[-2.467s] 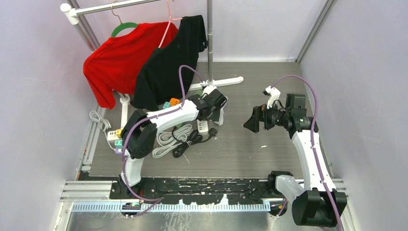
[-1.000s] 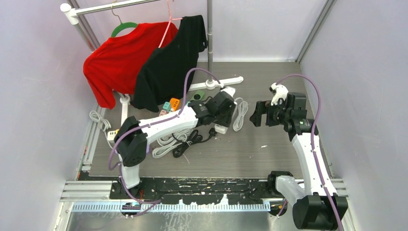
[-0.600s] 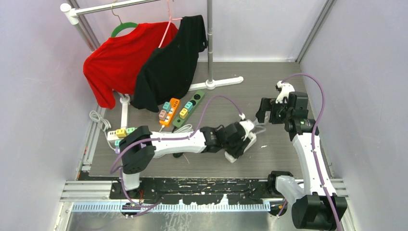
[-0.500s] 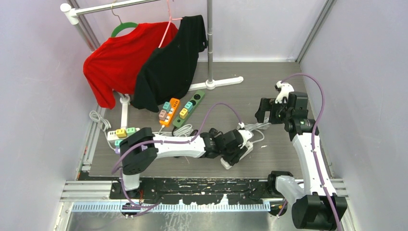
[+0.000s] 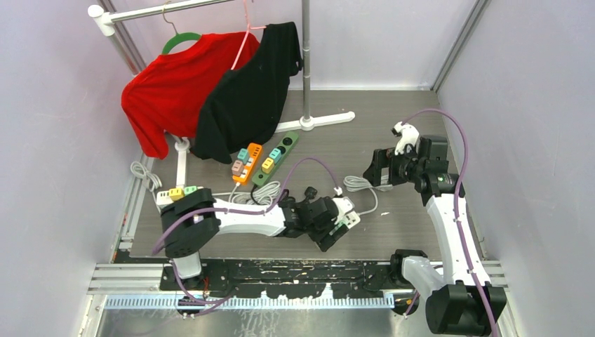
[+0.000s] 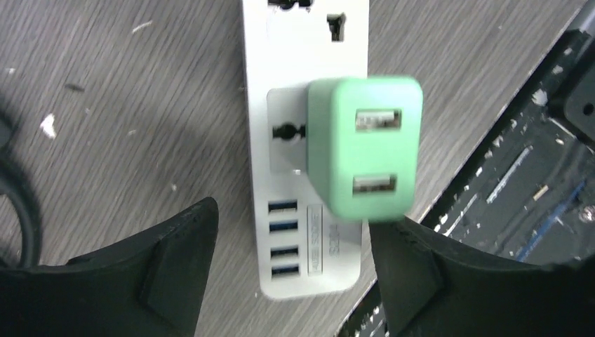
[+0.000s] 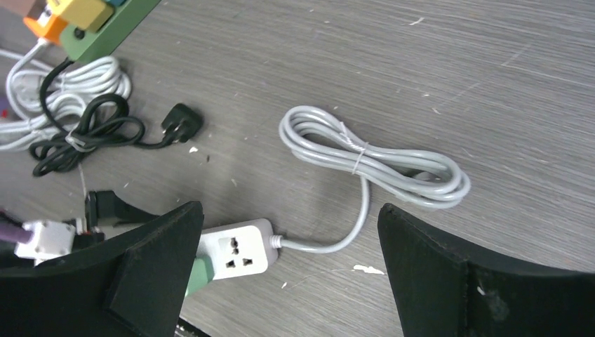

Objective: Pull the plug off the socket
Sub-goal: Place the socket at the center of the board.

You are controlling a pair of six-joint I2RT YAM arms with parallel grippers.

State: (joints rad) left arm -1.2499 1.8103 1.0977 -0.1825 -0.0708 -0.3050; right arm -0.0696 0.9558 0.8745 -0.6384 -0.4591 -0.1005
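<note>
1. Tabletop (image 5: 393, 126) is carrying socket strip (image 6: 303, 49) flat, long axis diagonal, cord end pointing far-right.
2. Green plug (image 6: 365, 147) is sitting in it.
3. Left tool (image 6: 291, 232) is flanking its USB end, released; right tool (image 7: 289, 210) is hovering, released.

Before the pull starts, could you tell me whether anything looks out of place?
The white power strip, green USB charger plugged in, lies askew with its USB end at the table's near edge.
</note>
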